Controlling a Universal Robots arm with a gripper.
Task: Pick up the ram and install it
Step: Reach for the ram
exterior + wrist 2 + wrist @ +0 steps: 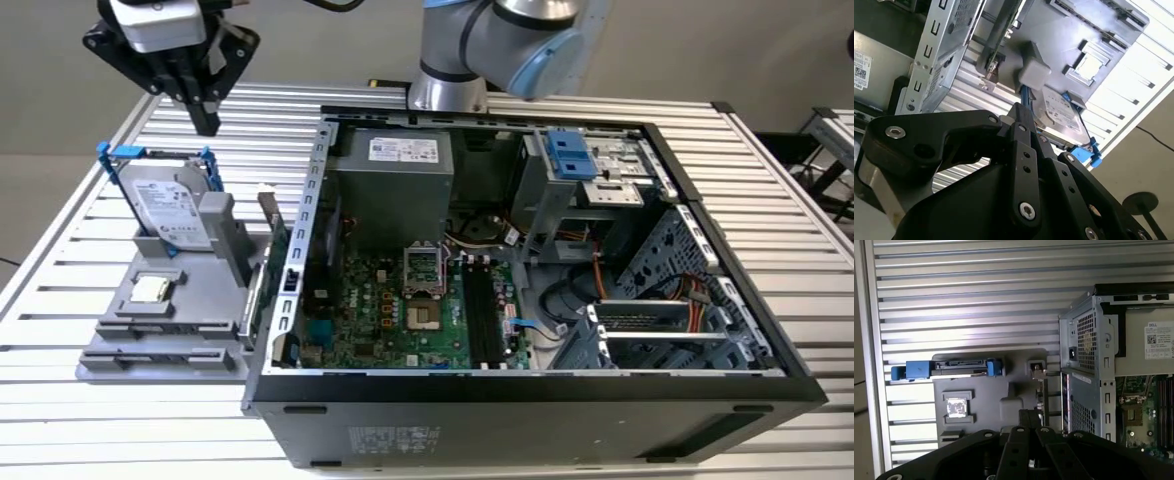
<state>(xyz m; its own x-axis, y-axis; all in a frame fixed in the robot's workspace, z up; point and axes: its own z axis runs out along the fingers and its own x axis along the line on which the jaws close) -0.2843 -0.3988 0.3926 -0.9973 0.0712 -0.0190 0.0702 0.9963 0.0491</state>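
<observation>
Hovering in the upper left of the exterior view, your gripper [207, 125] is pointing straight down. Its fingers are pressing together with nothing between them. In the second wrist view the fingertips [1021, 120] are meeting in one dark point.

Below the gripper and apart from it, a hard drive [167, 200] in a blue frame is standing upright on a grey fixture [160, 368]. This fixture is lying at the left of the frame on the slatted table [80, 430]. A small square chip [150, 289] is sitting in a recess of the fixture, lower in the frame than the drive.

A card with a metal bracket [266, 212] is standing on edge between the fixture and the open computer case [534, 410]. The case is taking up the centre and right of the frame. Inside it the motherboard [380, 325] is lying flat, and its long black slots [487, 312] are running side by side near the middle.

You cannot tell where the ram is resting.
</observation>
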